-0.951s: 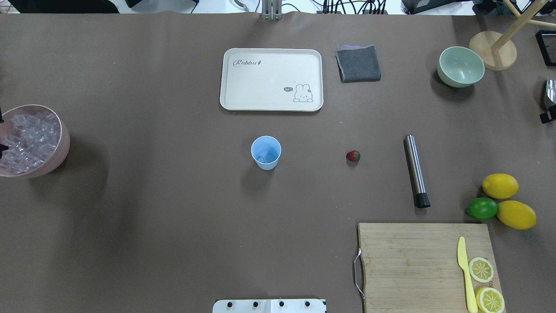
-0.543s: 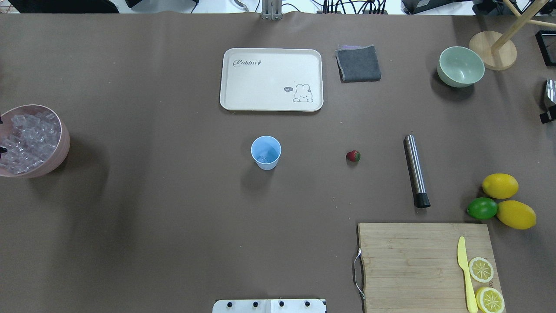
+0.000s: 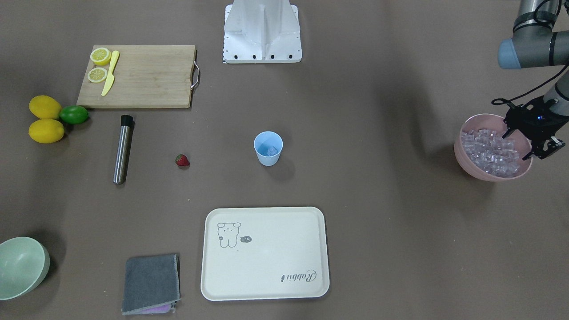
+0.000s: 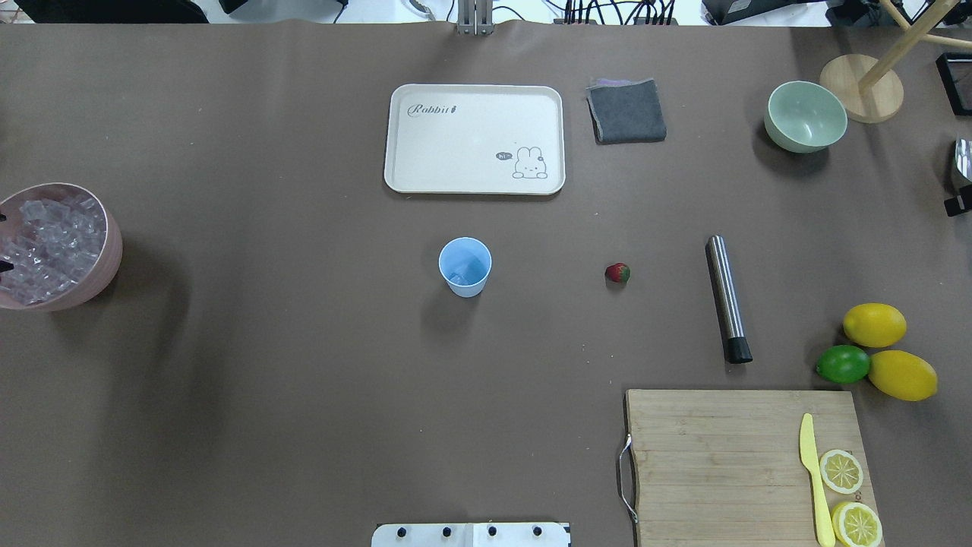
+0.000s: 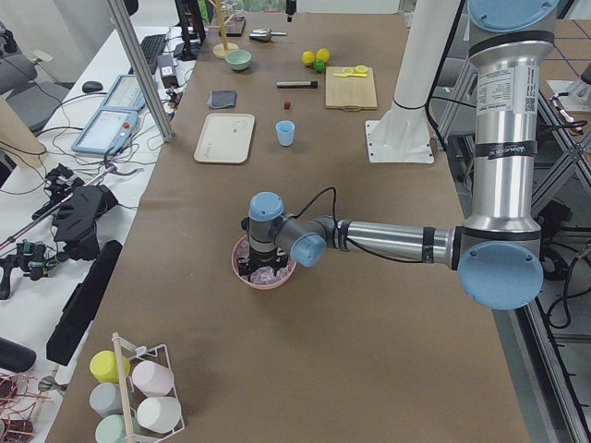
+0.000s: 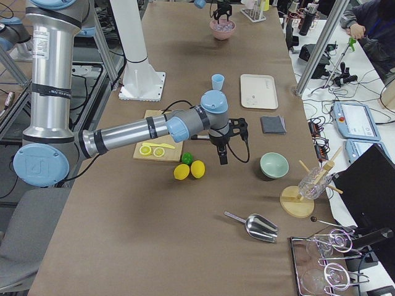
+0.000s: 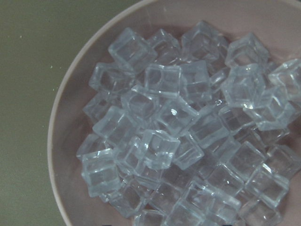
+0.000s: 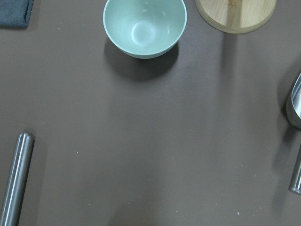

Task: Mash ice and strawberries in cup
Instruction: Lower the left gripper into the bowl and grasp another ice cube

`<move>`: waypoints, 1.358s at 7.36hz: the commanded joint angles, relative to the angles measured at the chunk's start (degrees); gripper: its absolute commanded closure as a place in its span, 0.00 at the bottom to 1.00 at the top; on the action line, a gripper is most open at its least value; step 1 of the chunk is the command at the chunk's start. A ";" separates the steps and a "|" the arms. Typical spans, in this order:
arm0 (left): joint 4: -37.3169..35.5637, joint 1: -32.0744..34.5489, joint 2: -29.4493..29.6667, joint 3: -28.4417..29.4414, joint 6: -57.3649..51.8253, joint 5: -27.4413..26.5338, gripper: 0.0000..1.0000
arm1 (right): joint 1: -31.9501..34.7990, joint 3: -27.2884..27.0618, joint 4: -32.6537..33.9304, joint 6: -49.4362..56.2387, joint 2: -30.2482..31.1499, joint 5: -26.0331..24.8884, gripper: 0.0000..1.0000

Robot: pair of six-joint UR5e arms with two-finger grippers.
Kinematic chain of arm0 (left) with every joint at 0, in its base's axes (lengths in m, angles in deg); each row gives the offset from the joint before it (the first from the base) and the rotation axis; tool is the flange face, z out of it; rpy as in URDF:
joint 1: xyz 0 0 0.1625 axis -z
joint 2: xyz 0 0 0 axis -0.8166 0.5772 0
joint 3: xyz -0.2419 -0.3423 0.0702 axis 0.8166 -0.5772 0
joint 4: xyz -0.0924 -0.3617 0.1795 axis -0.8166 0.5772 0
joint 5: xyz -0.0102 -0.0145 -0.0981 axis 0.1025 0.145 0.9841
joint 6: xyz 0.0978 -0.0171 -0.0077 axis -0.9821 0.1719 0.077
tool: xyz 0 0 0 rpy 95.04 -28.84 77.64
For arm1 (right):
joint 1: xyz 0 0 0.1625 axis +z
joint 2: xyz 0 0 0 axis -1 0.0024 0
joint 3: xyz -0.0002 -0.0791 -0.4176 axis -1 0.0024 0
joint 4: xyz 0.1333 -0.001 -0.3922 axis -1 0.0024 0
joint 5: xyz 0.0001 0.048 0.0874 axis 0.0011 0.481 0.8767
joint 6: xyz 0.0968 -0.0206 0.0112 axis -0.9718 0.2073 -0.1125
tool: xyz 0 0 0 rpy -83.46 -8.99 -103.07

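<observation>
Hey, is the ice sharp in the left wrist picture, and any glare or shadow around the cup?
Left wrist view: the ice is sharp, with small white glints. Overhead view: the cup throws a soft shadow, no glare.

Light-blue cup (image 4: 465,266), red strawberry (image 4: 617,273), clear ice (image 7: 160,148), pink bowl (image 4: 112,254)

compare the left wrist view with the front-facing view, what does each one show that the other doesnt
Only the left wrist view: single cubes of ice close up, with their edges and glints, heaped against the inner wall of the pink bowl.

Only the front-facing view: the left gripper, open at the bowl, and the rest of the table, including the cup, the strawberry, the tray and the cutting board.

Both: the pink bowl full of ice.
</observation>
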State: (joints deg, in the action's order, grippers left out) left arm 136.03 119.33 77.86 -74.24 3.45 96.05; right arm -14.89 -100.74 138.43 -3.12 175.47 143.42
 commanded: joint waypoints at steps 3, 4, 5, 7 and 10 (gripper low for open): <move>1.20 -0.16 0.26 0.55 0.36 0.00 0.27 | 0.00 0.00 0.00 0.00 -0.04 0.00 0.00; 1.20 -0.16 0.43 0.55 0.45 0.00 0.43 | 0.00 0.00 0.00 0.00 -0.04 0.00 0.00; 1.20 -0.16 0.52 0.47 0.45 0.09 0.53 | 0.00 0.00 0.00 0.00 -0.04 0.00 0.00; 1.20 -0.16 0.61 0.73 0.45 3.66 0.68 | 0.00 0.00 0.00 0.00 -0.04 0.00 0.00; 1.11 -0.16 0.78 0.47 0.36 5.18 0.86 | 0.00 0.00 0.00 -0.09 -0.04 0.00 0.00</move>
State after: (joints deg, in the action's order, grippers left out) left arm 137.22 119.17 78.57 -73.53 3.88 100.84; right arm -14.89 -100.74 138.43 -3.13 175.43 143.42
